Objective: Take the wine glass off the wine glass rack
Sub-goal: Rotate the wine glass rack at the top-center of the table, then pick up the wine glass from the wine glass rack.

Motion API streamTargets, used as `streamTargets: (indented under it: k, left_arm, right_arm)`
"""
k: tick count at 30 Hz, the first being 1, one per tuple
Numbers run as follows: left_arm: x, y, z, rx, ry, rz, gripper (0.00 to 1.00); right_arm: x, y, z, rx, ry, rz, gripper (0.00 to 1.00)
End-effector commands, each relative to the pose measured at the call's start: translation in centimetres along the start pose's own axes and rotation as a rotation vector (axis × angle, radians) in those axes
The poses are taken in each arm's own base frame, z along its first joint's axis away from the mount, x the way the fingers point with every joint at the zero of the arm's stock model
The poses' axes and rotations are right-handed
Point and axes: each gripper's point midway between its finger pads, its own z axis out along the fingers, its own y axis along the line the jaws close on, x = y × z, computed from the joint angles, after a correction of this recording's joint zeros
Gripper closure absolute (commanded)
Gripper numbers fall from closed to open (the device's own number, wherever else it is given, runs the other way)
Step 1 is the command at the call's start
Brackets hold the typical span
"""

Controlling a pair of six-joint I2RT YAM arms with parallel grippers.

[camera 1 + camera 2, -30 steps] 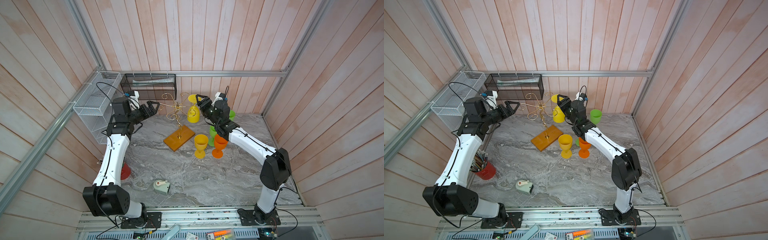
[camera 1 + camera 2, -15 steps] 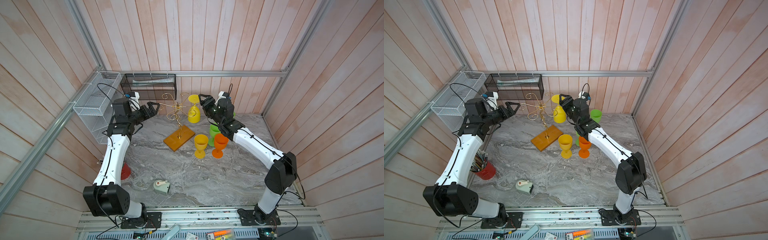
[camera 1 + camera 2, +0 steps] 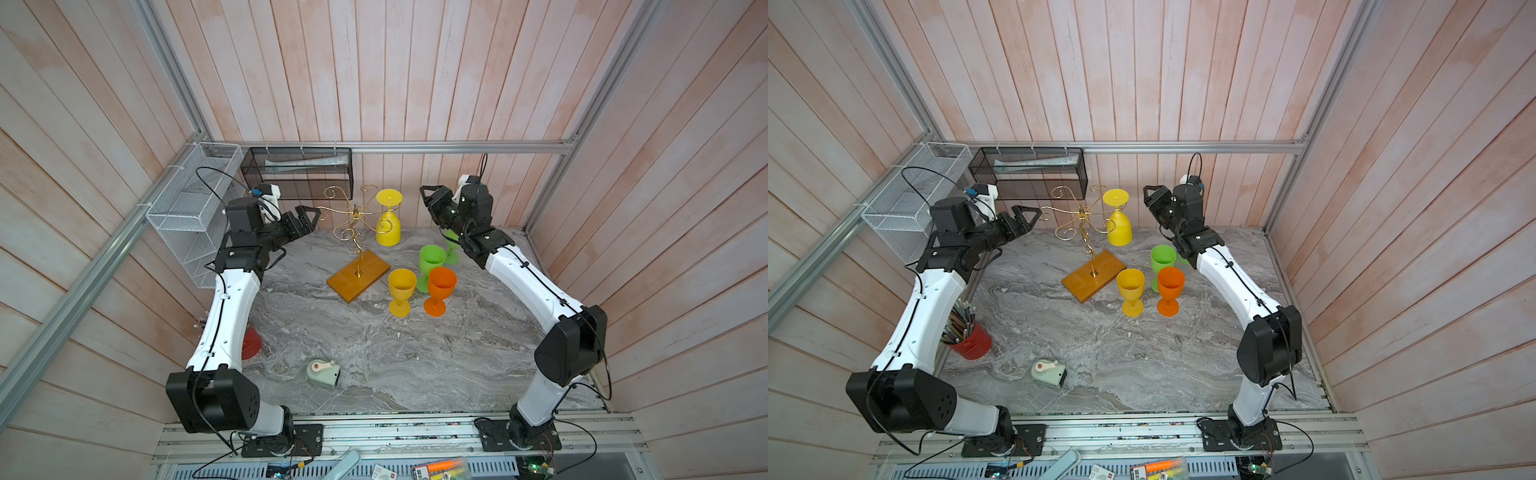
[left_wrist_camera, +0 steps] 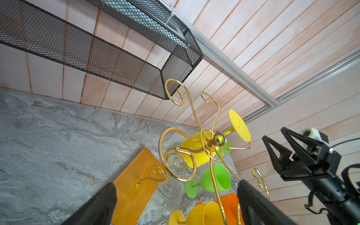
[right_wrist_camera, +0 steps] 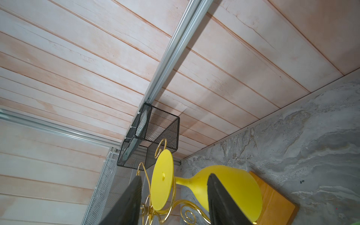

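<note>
White wire formed the wall shelf (image 3: 187, 208) at far left, and I saw nothing in it; below it the red cup (image 3: 971, 340) held pencils (image 3: 959, 320). My left gripper (image 3: 311, 218) hung just beside the nearest scroll of the wine glass rack (image 3: 355, 214), jaws wide apart on nothing. Behind it, the black mesh basket (image 3: 345, 174) carried one pale flat packet (image 3: 303, 160).

The wine glass (image 3: 388, 230), yellow, hung upside down from a scroll arm on the side toward my right arm, foot above the wire. On the table (image 3: 374, 365) stood a yellow goblet (image 3: 401, 286), a green goblet (image 3: 432, 259), an orange goblet (image 3: 441, 284) and a second green goblet (image 3: 451, 249), nothing showing in their bowls.

My right gripper (image 3: 428, 205) faced the hanging glass's foot and stem, jaws apart, near but not touching. It was backing away from the glass, to the right. Next I had to reach in until the jaws straddled the stem, close, then lift and draw the foot out of the scroll without tipping the rack.
</note>
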Motion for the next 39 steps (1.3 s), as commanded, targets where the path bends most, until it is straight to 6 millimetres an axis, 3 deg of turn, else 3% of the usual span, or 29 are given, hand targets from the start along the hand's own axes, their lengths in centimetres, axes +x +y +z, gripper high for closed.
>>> streamTargets:
  k: [1, 4, 15, 26, 39]
  left_arm:
    - [0.5, -1.8, -0.8, 0.050, -0.002, 0.115, 0.01]
    - [1.3, -2.3, -0.9, 0.053, 0.000, 0.190, 0.01]
    - [3.1, -1.1, -2.0, -0.008, -0.047, 0.272, 0.01]
    - [5.7, -3.9, -3.1, 0.139, -0.081, 0.384, 0.01]
    - [6.4, -4.3, -3.6, 0.159, -0.096, 0.403, 0.01]
  right_arm:
    - [0.6, 1.5, 0.3, -0.051, 0.077, -0.033, 0.50]
    - [0.9, 1.7, 0.8, -0.065, 0.104, -0.042, 0.52]
    - [2.2, 1.9, 2.7, -0.080, 0.166, -0.063, 0.60]
    - [3.4, 2.0, 4.2, -0.070, 0.204, -0.081, 0.63]
    - [4.1, 1.1, 5.3, -0.029, 0.225, -0.097, 0.64]
